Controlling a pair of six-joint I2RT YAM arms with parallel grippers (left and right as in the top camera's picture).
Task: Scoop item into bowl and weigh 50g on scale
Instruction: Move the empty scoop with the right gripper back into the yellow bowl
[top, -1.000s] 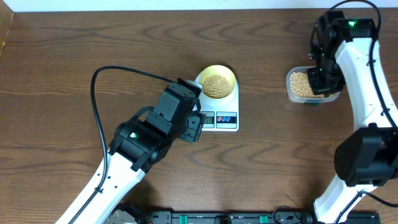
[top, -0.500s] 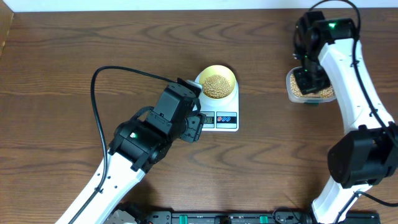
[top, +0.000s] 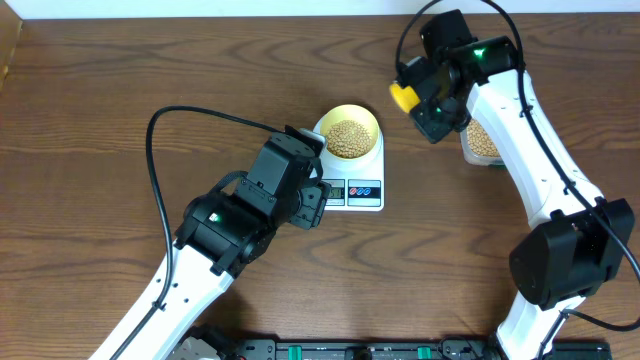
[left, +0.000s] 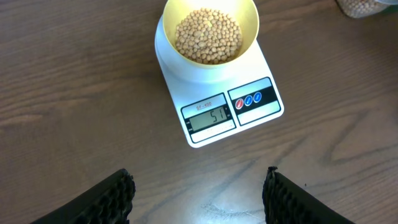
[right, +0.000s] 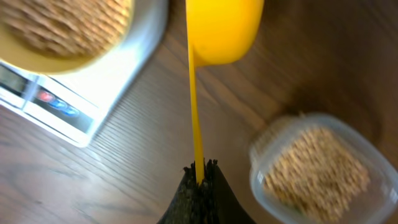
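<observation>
The pale-yellow bowl (top: 351, 124) holds tan beans (top: 347, 138) and sits on the white scale (top: 352, 180). In the left wrist view the bowl (left: 211, 12) and the scale (left: 217, 93) show, and the display (left: 211, 116) reads 51. My left gripper (left: 198, 193) is open and empty over the table, in front of the scale. My right gripper (right: 200, 171) is shut on the handle of the yellow scoop (right: 221, 28), whose head (top: 402, 96) hangs between the bowl and the clear tub of beans (top: 482, 140). The tub also shows in the right wrist view (right: 323, 168).
The left arm (top: 240, 215) lies over the table left of the scale, with a black cable arching above it. The right arm (top: 520, 130) partly covers the clear tub. A black rail runs along the table's front edge (top: 360, 350).
My right gripper has moved left from over the clear tub toward the bowl, carrying the yellow scoop into view. The left arm, bowl and scale have not moved.
</observation>
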